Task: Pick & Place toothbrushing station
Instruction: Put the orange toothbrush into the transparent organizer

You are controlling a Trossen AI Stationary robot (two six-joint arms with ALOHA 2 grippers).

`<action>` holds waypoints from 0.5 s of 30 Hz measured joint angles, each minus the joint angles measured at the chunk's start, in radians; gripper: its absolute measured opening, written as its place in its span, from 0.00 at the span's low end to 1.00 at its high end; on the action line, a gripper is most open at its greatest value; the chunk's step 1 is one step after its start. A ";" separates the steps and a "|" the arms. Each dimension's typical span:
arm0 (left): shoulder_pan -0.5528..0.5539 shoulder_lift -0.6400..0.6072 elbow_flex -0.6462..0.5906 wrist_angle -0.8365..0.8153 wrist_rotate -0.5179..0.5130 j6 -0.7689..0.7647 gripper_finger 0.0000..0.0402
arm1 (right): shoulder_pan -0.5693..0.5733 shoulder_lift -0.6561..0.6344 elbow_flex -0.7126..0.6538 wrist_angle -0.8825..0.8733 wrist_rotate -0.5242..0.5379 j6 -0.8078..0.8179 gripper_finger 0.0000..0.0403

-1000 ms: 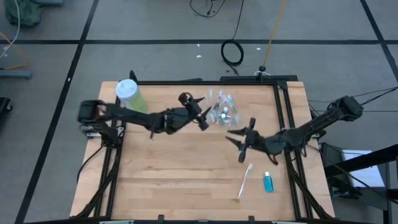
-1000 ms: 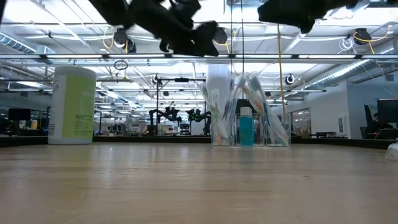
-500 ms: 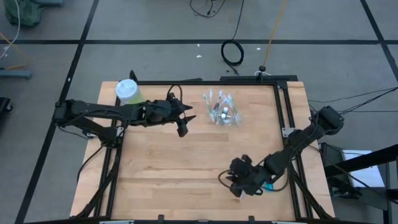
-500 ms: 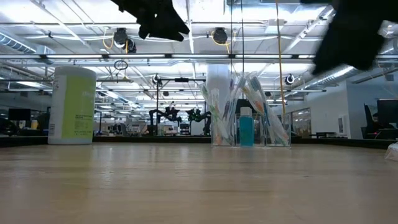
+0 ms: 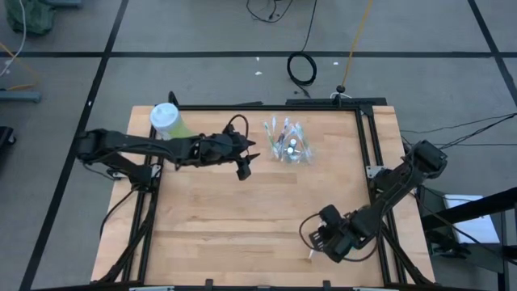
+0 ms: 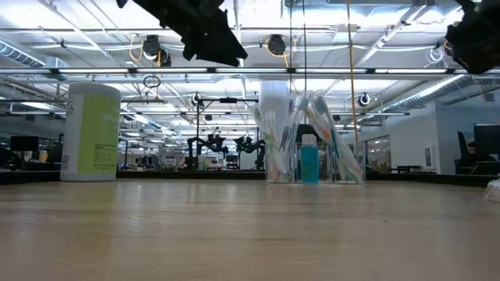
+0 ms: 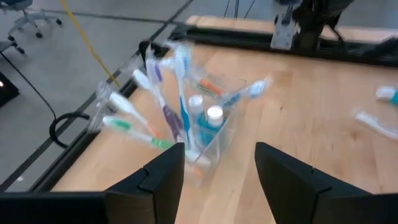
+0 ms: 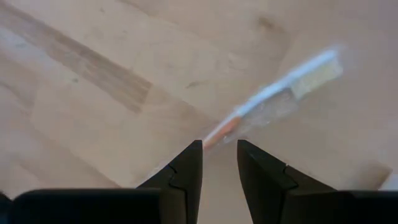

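Observation:
A clear plastic cup (image 5: 289, 144) stands upright at the far middle of the table, holding several toothbrushes and teal tubes; it also shows in the low view (image 6: 308, 140) and the left wrist view (image 7: 189, 121). My left gripper (image 5: 242, 167) is open and empty, hanging left of the cup. A loose white toothbrush with an orange handle end (image 8: 273, 93) lies flat near the table's near right. My right gripper (image 5: 315, 244) is low over it, fingers a little apart on either side of the orange end. A loose teal tube (image 7: 388, 93) lies beside it. My right gripper comes down at the toothbrush's orange handle end (image 8: 219, 132), one finger on each side. I cannot tell whether the fingers touch it. The toothbrush lies flat on the table.
A tall green bottle with a white cap (image 5: 167, 121) stands at the table's far left corner, also in the low view (image 6: 92, 133). A black frame rail (image 5: 367, 162) runs along the table's right edge. Bare wood lies between the two arms.
My right gripper has gone from the table's middle right toward the near edge and down to the loose toothbrush. My left gripper has drawn back from the cup toward the table's left.

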State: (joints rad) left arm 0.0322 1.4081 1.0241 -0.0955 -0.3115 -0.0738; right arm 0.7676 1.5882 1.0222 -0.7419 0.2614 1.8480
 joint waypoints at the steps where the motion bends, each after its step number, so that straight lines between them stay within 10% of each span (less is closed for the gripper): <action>1: 0.000 0.006 0.000 0.019 0.000 0.000 0.49 | 0.007 0.007 0.000 0.003 -0.003 0.016 0.23; 15: 0.000 0.028 0.000 0.071 0.000 0.016 0.49 | -0.081 0.106 -0.001 -0.077 0.095 0.019 0.23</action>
State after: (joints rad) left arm 0.0322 1.4357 1.0241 -0.0245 -0.3115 -0.0575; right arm 0.6871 1.6939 1.0210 -0.8189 0.3561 1.8672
